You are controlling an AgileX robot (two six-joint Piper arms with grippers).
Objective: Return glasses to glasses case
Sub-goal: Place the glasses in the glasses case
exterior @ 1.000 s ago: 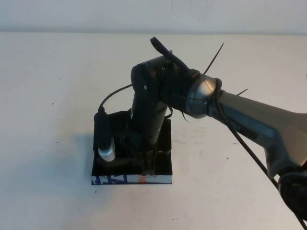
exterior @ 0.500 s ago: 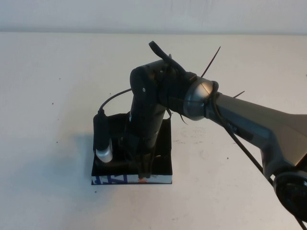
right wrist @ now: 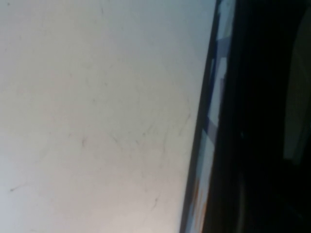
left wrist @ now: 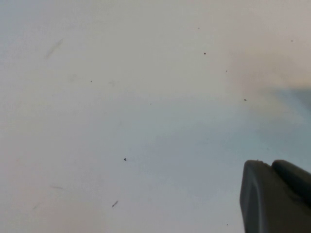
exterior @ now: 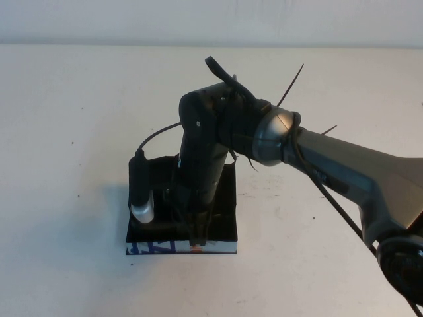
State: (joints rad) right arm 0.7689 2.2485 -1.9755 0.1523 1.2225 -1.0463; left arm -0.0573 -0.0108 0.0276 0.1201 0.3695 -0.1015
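Observation:
The black glasses case point(exterior: 226, 221) lies on the table at centre left, its white front edge with blue and orange marks facing me. My right gripper point(exterior: 197, 239) points straight down into the case, close behind that front edge, and the arm covers most of the case. The glasses are hidden from every view. The right wrist view shows the case's printed white edge point(right wrist: 214, 121) beside its black inside point(right wrist: 262, 121). My left gripper point(left wrist: 277, 167) is out of the high view; its wrist view shows its dark fingertips pressed together over bare table.
The pale tabletop point(exterior: 73, 132) surrounds the case on all sides. My right arm point(exterior: 344, 165) stretches in from the right edge, with a black cable and zip ties sticking up. Its wrist camera point(exterior: 141, 198) hangs over the case's left side.
My right arm shifted slightly left and lower over the case one second ago, and has held still for the last half second.

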